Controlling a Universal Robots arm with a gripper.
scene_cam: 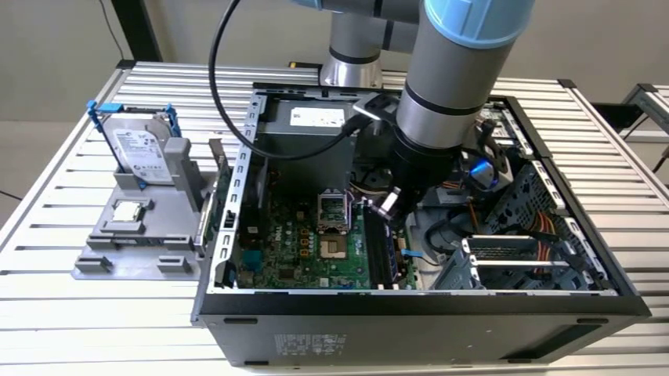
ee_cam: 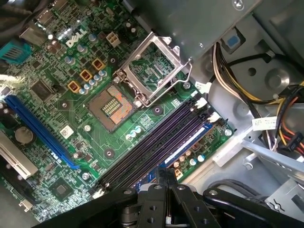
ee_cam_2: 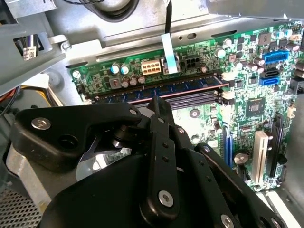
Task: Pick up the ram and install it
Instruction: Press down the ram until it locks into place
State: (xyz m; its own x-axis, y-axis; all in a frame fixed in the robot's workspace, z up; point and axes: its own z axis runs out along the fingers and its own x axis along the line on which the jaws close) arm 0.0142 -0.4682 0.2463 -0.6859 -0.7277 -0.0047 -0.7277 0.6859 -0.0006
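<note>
The ram [ee_cam_2: 161,89] was a long, narrow blue circuit-board stick carrying a row of dark chips, and in the second wrist view it sat lengthwise in a slot at the outer edge of the bank of long black memory slots [ee_cam_2: 190,99], beside a white power connector [ee_cam_2: 150,66] on the green motherboard [ee_cam_2: 247,109]. In the first wrist view a blue strip [ee_cam: 190,140] showed in the same outermost slot, next to the empty dark slots [ee_cam: 156,145] and not far from the open processor socket [ee_cam: 114,105] with its raised metal frame [ee_cam: 154,66]. The claw [ee_cam_2: 159,107] stood directly above the stick, its black linkage coming to a narrow point just over the slot bank; the tips looked drawn close together, but whether they pinched the ram's edge or merely pressed near it could not be told. In the exterior view the arm [scene_cam: 455,86] reached down into the open computer case [scene_cam: 585,258], with the claw [scene_cam: 385,205] low over the motherboard's slots near the case's middle. The case lay on the slatted metal tabletop [scene_cam: 63,305], and toward the tabletop's edge on the exterior view's left a grey fixture [scene_cam: 136,243] held an upright hard drive [scene_cam: 141,153] in a blue bracket.
</note>
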